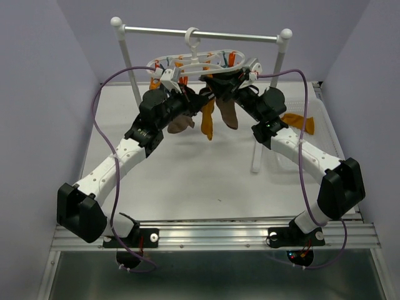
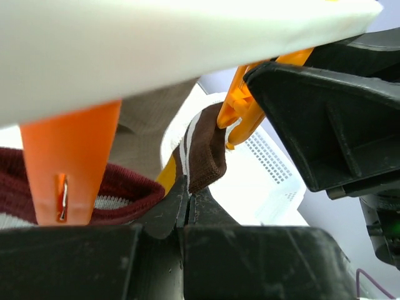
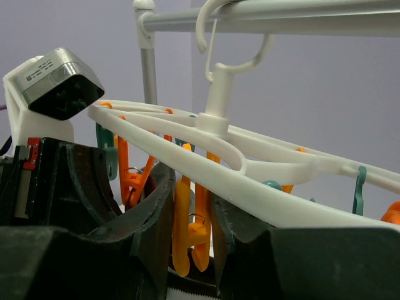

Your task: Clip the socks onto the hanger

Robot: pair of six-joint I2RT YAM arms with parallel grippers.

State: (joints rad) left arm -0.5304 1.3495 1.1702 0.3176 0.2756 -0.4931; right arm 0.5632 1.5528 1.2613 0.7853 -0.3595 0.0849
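Between the left gripper's (image 2: pixel 186 199) tightly pressed fingertips sits the edge of a mustard-yellow sock (image 2: pixel 203 156), its brown striped cuff just ahead at the mouth of an orange clip (image 2: pixel 240 109). The right gripper (image 3: pixel 191 194), partly closed, clasps that clip from both sides directly beneath the hanger (image 3: pixel 262 164), with other socks (image 1: pixel 209 119) dangling below.

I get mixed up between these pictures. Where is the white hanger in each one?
Top view: the hanger is at the top middle, hung on the bar.
Left wrist: its white frame fills the top edge.
Right wrist: the hanger crosses the middle, with its hook over the bar at the top.
Shared landmark: the orange clips hanging under its frame.
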